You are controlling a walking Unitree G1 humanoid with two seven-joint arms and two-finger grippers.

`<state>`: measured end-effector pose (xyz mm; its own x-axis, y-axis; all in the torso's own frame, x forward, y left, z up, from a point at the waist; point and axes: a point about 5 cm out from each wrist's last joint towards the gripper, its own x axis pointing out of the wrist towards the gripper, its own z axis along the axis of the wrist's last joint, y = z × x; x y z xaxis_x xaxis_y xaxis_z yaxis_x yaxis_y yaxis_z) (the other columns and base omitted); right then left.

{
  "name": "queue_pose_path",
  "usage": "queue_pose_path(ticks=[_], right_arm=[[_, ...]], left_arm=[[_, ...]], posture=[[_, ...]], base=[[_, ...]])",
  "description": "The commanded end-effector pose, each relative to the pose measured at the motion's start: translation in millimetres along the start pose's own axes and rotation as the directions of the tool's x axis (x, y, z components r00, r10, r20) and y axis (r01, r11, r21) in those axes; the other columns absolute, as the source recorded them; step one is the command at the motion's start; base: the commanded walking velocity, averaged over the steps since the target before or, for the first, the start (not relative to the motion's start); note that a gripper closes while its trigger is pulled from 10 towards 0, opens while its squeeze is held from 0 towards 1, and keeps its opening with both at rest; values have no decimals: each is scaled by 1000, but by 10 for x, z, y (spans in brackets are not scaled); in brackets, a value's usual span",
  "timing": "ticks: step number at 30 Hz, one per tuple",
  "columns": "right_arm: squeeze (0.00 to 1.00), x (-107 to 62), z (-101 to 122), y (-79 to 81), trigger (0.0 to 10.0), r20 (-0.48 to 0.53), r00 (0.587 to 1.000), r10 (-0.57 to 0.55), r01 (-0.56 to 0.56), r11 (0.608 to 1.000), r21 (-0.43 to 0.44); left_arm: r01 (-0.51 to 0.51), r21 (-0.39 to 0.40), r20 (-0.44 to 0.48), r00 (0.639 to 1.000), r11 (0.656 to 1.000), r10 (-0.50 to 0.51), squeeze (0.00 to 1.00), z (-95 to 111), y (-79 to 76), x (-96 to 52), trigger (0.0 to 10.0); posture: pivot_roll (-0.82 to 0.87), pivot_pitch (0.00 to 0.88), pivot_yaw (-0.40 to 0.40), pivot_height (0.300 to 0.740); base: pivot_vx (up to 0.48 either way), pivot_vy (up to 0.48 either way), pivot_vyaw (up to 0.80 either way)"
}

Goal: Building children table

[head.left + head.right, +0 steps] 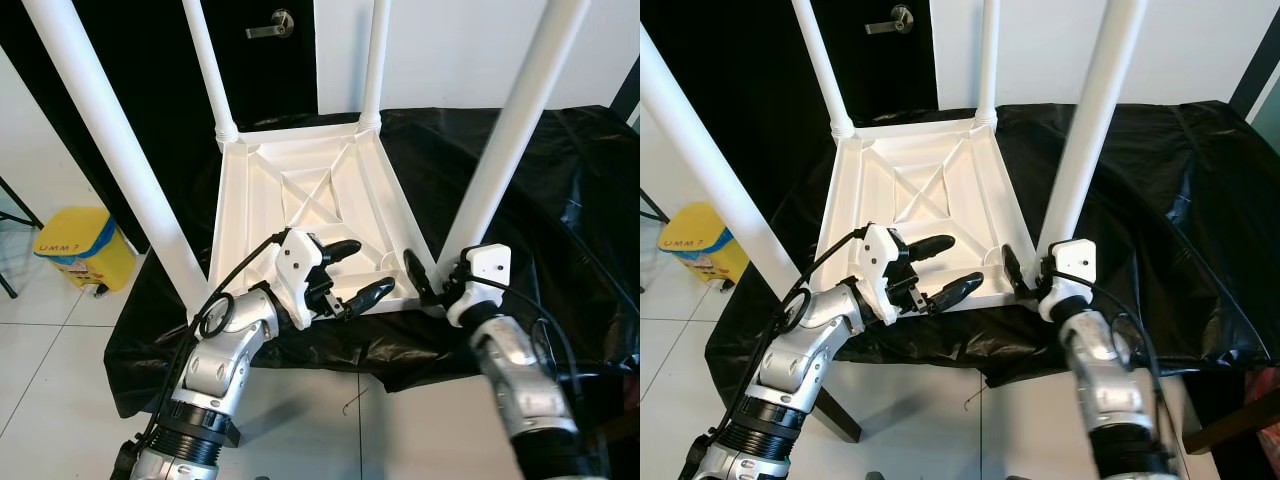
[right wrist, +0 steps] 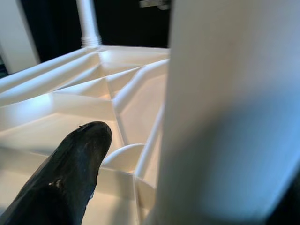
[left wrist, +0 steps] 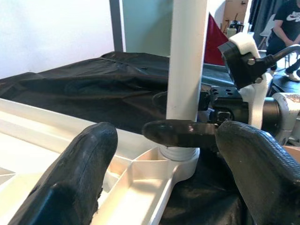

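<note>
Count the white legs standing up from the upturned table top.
4: near-left leg, near-right leg at the right gripper, far-left leg, far-right leg.

Four legs rise from the upturned table, blocking its corners. Between them the ribbed underside lies open from above. At the near right leg, the right gripper crowds the socket.

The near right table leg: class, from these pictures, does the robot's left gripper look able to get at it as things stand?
Probably yes. The left gripper is open over the upturned tabletop's near edge, with bare tabletop between it and the near right leg. But the right gripper already sits at that leg's base, which may crowd it.
</note>
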<state>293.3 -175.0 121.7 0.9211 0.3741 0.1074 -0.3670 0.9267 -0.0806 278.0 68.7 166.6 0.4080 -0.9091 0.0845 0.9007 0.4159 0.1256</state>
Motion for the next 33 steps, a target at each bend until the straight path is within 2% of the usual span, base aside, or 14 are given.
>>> queue_pose_path(ticks=[1,7,8,9,24,25,30,33], right_arm=[[0,33,-5,-22,10000,-27,995,93,-93,996,2],[0,56,-8,-113,10000,-84,979,184,-188,981,-40],[0,63,-4,-147,9686,-97,974,203,-209,977,-52],[0,69,0,-175,0,-104,971,215,-222,973,-65],[0,28,-85,-220,0,-129,961,245,-251,968,-30],[0,25,-91,-228,10000,-129,964,234,-238,971,-24],[0,14,-101,-256,10000,-126,976,176,-181,983,-31],[0,8,-128,-214,10000,-119,987,104,-110,993,-50]], left_arm=[[-77,-1,-3,997,997,77,0,3,68,13,10000],[-64,1,5,998,998,64,0,22,67,41,10000],[-60,3,6,998,998,60,0,26,67,51,10000],[-57,6,8,998,998,57,0,34,71,61,10000],[-71,13,16,997,997,71,0,53,99,55,10000],[-70,13,15,997,997,69,0,52,100,58,10000],[-67,17,14,998,998,67,0,57,112,69,10000],[-58,19,7,998,998,57,0,46,104,76,10000]], posture=[[-112,0,34,740],[-116,0,46,740],[-115,0,48,740],[-111,0,47,740],[-103,0,38,740],[-104,0,39,740],[-107,0,38,740],[-115,0,42,740]], base=[[0,0,0],[0,0,0],[0,0,0],[0,0,0],[0,0,0],[0,0,0],[0,0,0],[0,0,0]])
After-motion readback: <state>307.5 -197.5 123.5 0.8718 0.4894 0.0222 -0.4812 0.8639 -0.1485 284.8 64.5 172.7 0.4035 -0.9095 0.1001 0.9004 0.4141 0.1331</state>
